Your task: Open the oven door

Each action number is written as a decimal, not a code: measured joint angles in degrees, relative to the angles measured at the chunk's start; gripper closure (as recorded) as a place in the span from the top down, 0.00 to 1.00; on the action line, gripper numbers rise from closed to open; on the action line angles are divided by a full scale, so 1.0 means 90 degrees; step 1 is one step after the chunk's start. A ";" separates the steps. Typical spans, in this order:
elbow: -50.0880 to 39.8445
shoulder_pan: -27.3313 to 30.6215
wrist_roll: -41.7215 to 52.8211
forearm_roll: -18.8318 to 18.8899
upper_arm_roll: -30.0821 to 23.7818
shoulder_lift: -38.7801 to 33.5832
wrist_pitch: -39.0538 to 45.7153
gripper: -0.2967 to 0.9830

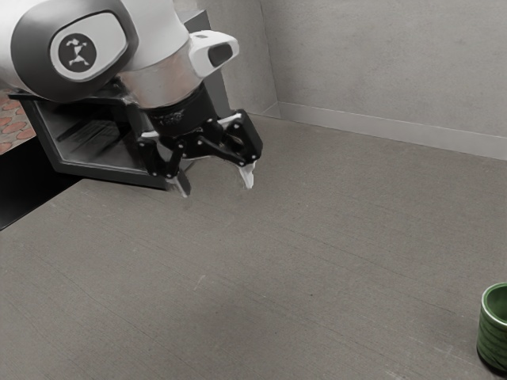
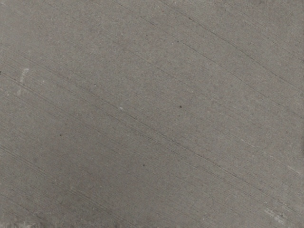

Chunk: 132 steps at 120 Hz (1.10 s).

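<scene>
Nearest my camera, at the exterior view's lower right, a green cup (image 1: 491, 336) stands on the grey surface (image 1: 317, 253). Farther in, I have the gripper (image 1: 215, 182) spread wide, holding nothing. Behind it, toward the exterior view's left and partly hidden by my arm (image 1: 150, 39), is the glass-fronted oven door (image 1: 83, 138). Beyond rises a pale wall (image 1: 380, 63).
</scene>
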 joint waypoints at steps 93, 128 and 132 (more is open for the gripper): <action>0.2605 0.2726 -0.6057 0.0393 0.0853 0.2350 0.2800 0.77; 0.2649 0.3469 -0.6415 0.0348 0.0872 0.2543 0.2893 0.77; 0.2670 0.3546 -0.6434 0.0343 0.0873 0.2588 0.2897 0.77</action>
